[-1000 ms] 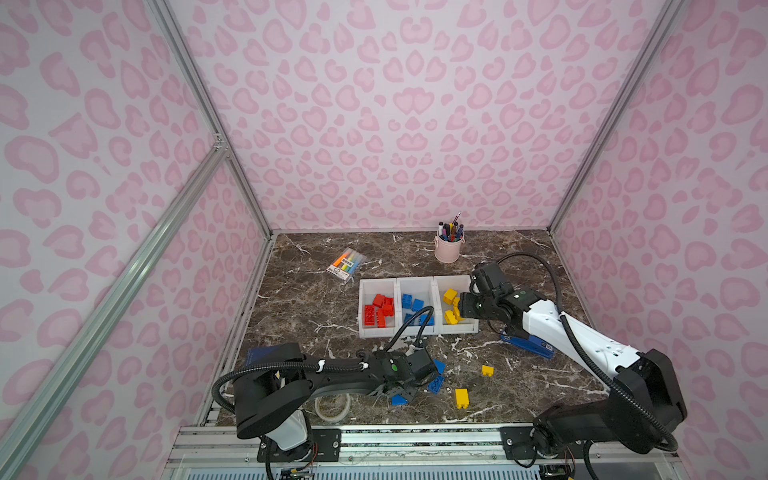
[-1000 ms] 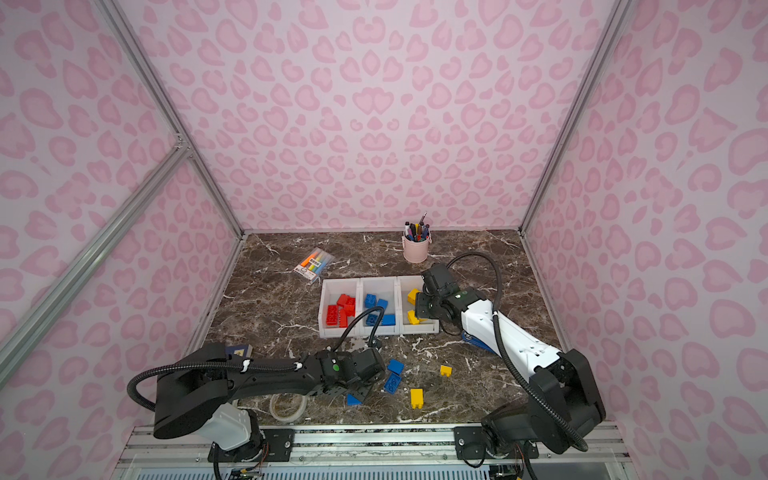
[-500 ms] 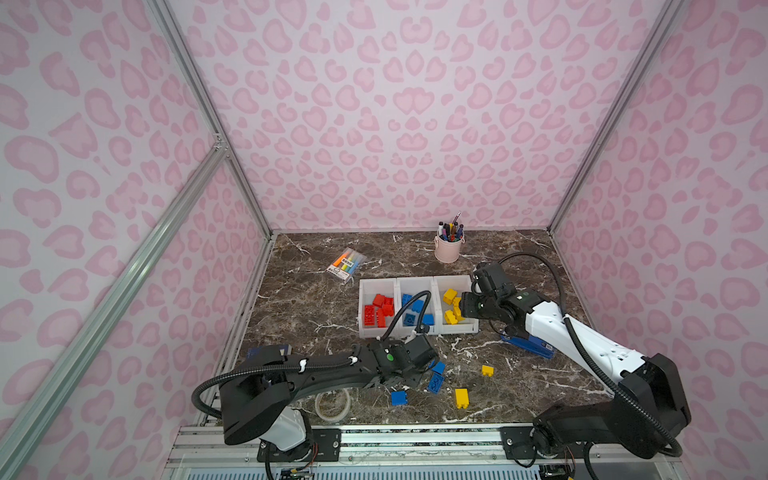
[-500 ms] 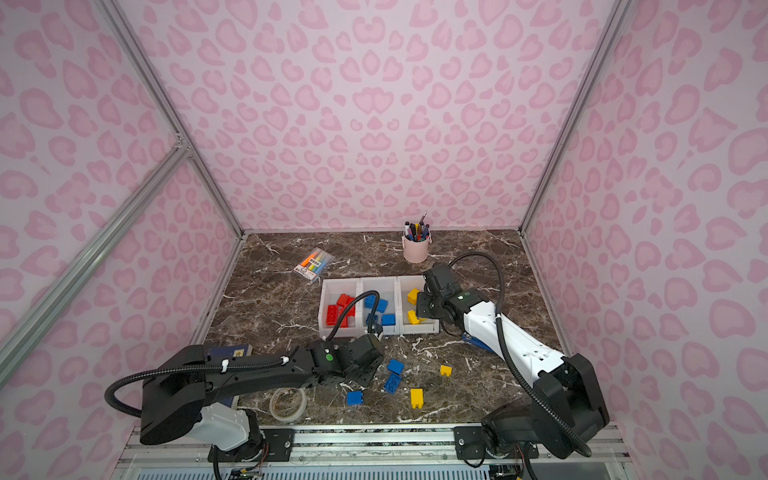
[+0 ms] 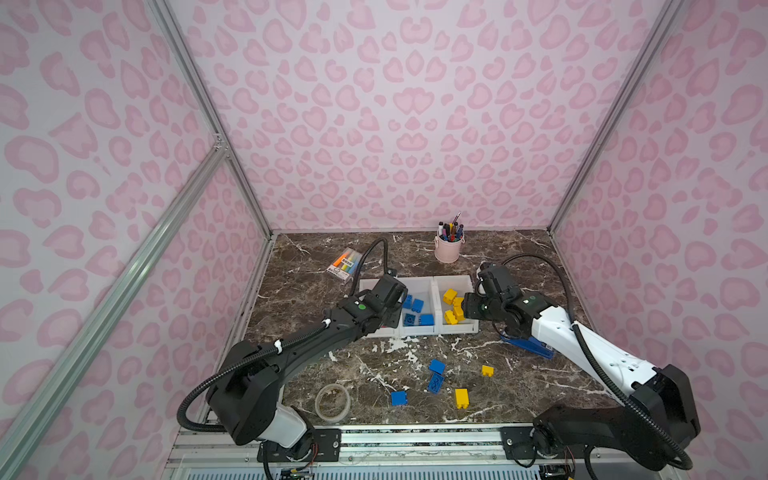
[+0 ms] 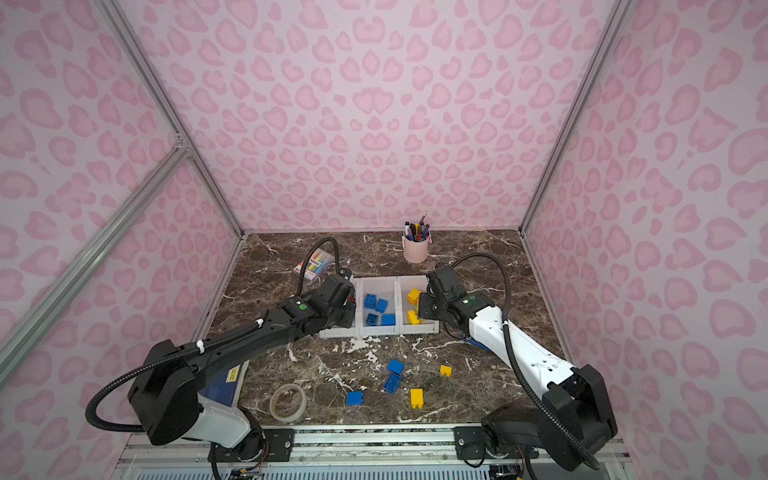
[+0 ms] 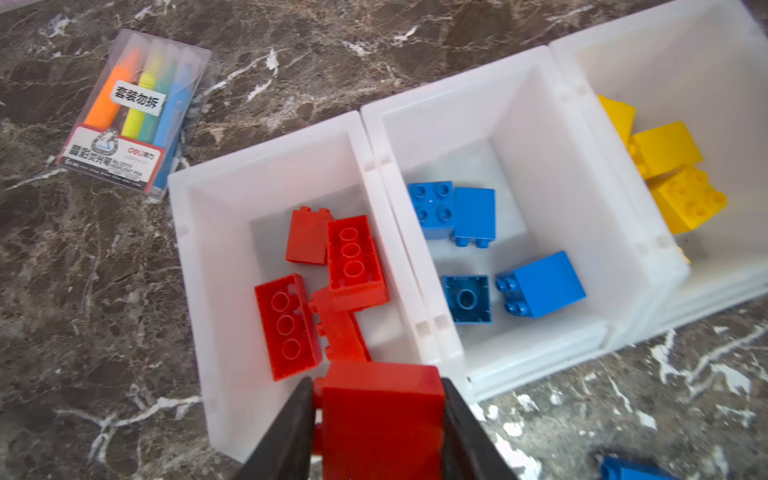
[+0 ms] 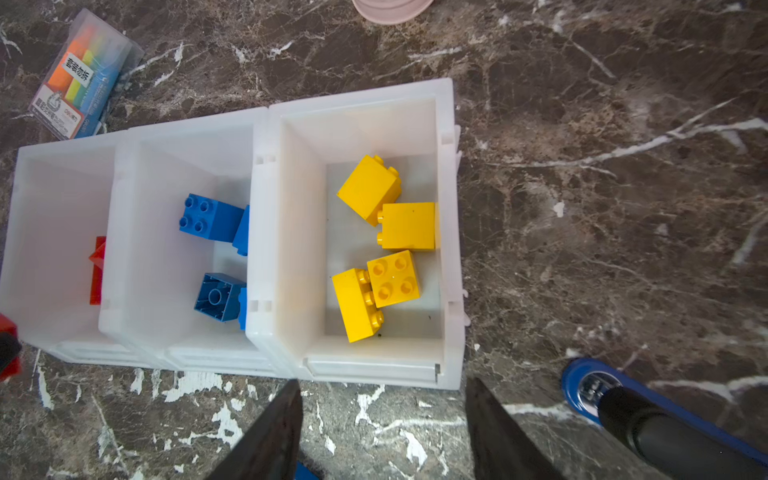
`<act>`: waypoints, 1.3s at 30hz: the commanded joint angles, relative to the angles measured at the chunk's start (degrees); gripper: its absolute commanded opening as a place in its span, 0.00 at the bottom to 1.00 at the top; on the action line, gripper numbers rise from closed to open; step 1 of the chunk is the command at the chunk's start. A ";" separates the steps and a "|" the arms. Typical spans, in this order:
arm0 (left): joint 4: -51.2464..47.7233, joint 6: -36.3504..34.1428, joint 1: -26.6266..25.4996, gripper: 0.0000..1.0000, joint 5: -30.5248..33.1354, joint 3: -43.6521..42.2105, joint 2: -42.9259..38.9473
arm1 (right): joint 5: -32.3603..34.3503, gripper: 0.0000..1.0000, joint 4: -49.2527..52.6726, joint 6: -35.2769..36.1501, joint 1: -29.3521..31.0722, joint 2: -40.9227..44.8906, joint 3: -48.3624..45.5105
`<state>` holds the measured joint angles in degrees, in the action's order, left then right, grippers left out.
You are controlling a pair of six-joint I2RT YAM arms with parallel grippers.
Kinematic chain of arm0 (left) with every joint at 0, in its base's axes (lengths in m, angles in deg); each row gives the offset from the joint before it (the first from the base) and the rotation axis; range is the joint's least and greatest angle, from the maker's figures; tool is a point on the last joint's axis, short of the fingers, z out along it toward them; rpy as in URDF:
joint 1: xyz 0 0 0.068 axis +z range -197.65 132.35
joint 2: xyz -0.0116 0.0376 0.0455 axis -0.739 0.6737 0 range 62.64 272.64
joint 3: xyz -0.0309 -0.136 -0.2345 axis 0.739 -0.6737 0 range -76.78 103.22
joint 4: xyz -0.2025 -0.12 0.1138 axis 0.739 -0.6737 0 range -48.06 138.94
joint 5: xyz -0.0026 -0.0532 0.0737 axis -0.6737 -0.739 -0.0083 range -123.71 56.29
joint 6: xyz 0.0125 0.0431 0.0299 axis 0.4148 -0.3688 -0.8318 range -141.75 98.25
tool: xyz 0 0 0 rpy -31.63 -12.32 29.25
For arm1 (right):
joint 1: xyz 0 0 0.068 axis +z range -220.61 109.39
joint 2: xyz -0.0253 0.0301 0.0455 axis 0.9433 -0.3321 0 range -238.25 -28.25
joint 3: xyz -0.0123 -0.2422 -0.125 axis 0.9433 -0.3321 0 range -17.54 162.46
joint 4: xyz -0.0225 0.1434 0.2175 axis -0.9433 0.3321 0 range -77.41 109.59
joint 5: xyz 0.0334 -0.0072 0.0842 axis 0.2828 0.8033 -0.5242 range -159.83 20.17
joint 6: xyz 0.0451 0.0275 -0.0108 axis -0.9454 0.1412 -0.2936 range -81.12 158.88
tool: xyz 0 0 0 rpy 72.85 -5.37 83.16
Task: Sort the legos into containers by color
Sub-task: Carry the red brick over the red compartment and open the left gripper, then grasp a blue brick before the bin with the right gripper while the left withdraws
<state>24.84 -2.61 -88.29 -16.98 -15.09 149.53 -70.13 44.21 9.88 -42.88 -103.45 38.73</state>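
Left gripper (image 7: 376,388) is clamped on a red brick (image 7: 380,419), one finger on each side. It's hanging right at the front edge of the red bin (image 7: 270,174). That bin already has four red bricks (image 7: 353,257) lying in it, and two of them are upside down. The blue bin (image 7: 457,124) next to it holds four blue bricks (image 7: 540,284). The yellow bin (image 8: 361,124) at the other end has four yellow bricks (image 8: 392,278). All three bins are joined in a row on the table (image 5: 299,291), and in both top views they run red, blue, yellow from left to right.

Right gripper (image 8: 382,395) is partway open with nothing in it. Its fingers frame bare table just in front of the yellow bin's low front lip.

Stuff that's out on the table in front of the bins: three loose blue bricks (image 5: 436,366) and two loose yellow bricks (image 5: 461,398). They're bunched fairly near each other and well clear of the bins.

Other bits lying around:
- a pack of highlighters (image 5: 345,266) behind the red bin
- a pink pen cup (image 5: 449,249) near the back wall
- a roll of tape (image 5: 332,402) at the front by the left arm's base
- some blue thing (image 5: 536,349) under the right arm, can't tell what it is
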 commanded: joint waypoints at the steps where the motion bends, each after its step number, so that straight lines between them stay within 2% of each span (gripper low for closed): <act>1: 0.10 -1.61 2.79 0.43 -0.90 1.72 1.63 | -0.12 0.63 0.65 -0.83 0.05 0.60 -0.93; 9: 0.90 -0.92 6.26 0.45 -2.89 4.54 7.09 | -0.70 0.63 0.81 -0.72 0.06 1.46 -1.53; 15: 0.56 0.06 6.80 0.65 -1.88 5.01 7.46 | -0.45 0.65 1.30 -0.89 0.05 2.51 -2.01; 18: 0.89 0.62 6.81 0.69 -1.52 3.99 6.25 | -0.32 0.65 1.34 -1.01 0.03 2.77 -2.46; 24: 1.12 1.56 6.78 0.70 -1.91 2.11 2.23 | -0.58 0.65 1.17 -1.30 0.08 2.87 -2.98; 31: 2.31 3.57 6.76 0.70 -5.70 -3.29 -4.88 | -1.50 0.65 0.64 -1.97 0.60 3.85 -5.07; 39: 3.08 7.81 5.39 0.70 -7.59 -11.55 -15.43 | 0.83 0.65 1.51 -4.40 6.76 5.33 -7.35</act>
<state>26.66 2.96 -82.34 -23.08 -24.86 136.26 -71.11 45.35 6.95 -37.72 -98.40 32.20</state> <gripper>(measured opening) 0.699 0.649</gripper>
